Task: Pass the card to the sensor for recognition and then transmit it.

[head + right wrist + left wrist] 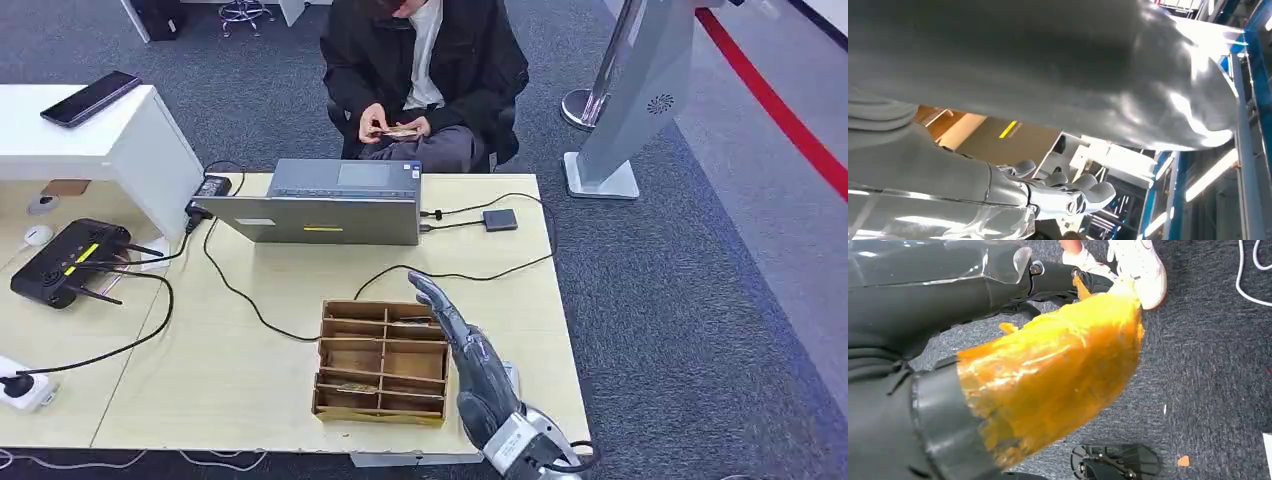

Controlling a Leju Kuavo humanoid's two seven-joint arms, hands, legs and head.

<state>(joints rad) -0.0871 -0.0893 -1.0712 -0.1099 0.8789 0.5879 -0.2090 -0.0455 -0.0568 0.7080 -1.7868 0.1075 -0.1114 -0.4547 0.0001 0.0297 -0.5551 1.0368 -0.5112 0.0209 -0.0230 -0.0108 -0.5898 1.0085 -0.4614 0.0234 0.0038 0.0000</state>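
Reaching over the wooden divided tray (380, 360), the right hand (455, 335) has fingers extended, holding nothing. Cards seem to lie in the tray's near compartments, though too small to confirm. Left hand (1048, 375): I cannot tell its state. Risk: fingers snagging a divider, shoving the tray across the worktop (250, 380).

Even indoor light; blurred wrist views

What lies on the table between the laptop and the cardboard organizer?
In the head view, black cables cross the bare tabletop between the laptop and the organizer; the right hand reaches along the organizer's right side.
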